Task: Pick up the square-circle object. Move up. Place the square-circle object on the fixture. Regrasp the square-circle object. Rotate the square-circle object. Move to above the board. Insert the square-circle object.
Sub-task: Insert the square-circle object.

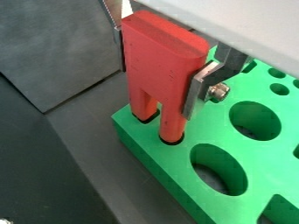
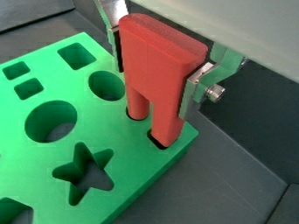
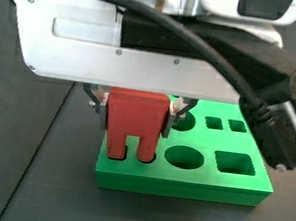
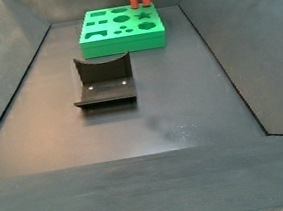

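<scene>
Hand (image 2: pixel 162 63) clamped on the square-circle object (image 2: pixel 158 70), silver fingers (image 2: pixel 208 77) pressed to its sides. Poised upright over a corner of the board (image 2: pixel 47 162), both legs dipping into holes near the edge in both wrist views. Well apart on the dark floor, the fixture (image 4: pixel 104 80), unoccupied.

Lab test cell, not a home or shop. Dark matte floor (image 4: pixel 173 113) ringed by sloped dark walls (image 4: pixel 6 88), bare of household clutter. Fixture (image 4: pixel 102 81) stands mid-floor. Green board (image 4: pixel 121 30) with shaped holes lies at the far end. Gripper (image 3: pixel 143 110) on a white robot arm (image 3: pixel 119 39) hangs over the board, cables (image 3: pixel 249 74) trailing.
</scene>
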